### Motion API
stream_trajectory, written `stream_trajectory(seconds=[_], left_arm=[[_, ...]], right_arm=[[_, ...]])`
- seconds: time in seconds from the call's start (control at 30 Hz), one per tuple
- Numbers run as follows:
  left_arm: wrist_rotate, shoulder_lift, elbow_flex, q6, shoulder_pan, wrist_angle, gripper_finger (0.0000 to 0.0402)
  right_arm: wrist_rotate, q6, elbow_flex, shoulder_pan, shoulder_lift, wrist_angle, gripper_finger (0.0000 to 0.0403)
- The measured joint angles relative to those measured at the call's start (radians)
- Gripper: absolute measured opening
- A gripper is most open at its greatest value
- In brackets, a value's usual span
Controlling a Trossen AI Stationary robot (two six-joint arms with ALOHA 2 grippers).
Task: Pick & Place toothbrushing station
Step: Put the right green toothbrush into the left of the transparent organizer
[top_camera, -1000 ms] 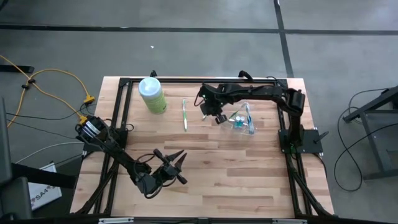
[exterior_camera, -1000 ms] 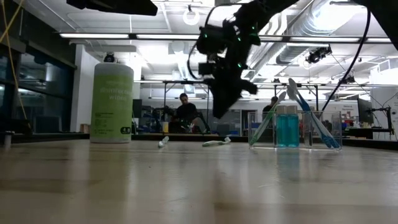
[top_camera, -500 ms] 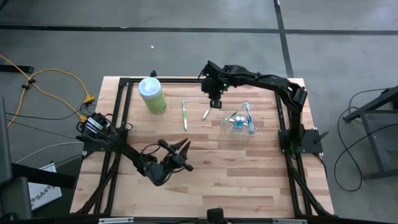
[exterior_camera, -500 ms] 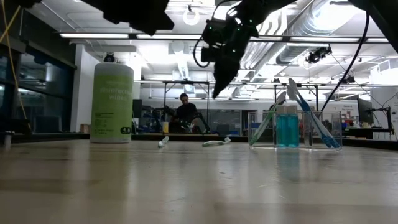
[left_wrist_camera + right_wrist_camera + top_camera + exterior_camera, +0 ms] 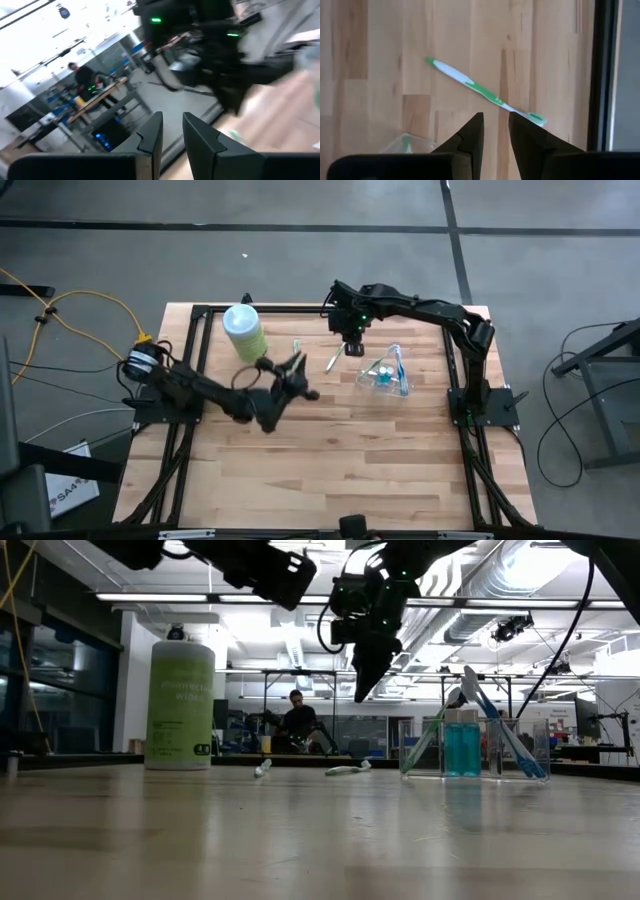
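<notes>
The toothbrushing station (image 5: 385,375) is a small clear holder standing on the table at the far right, with toothbrushes and something blue in it; it also shows in the low view (image 5: 465,745). My right gripper (image 5: 352,348) is slightly open and empty, high above the table to the left of the holder, over a green-and-white toothbrush (image 5: 480,90) that lies flat. My left gripper (image 5: 300,375) is slightly open and empty, raised over the table's middle near a second toothbrush (image 5: 297,350). The holder's corner shows in the right wrist view (image 5: 405,142).
A pale-green bottle (image 5: 245,332) with a white cap stands at the far left, close to my left arm. Two toothbrushes (image 5: 333,362) lie on the wood between bottle and holder. A black frame (image 5: 300,308) runs round the table. The near half is bare wood.
My left gripper has swung from the table's near middle up and toward the far edge, ending near the bottle and the toothbrushes. My right gripper has risen and gone from beside the holder toward the far edge. The holder and the toothbrushes have kept still.
</notes>
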Motion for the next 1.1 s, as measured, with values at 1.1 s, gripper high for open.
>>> stream_trajectory(seconds=[1.1], left_arm=[[1.196,-0.379,0.000,-0.717,0.204,-1.543,0.0057]], right_arm=[[-0.024,0.093,0.000,0.013,0.000,0.051,0.0083]])
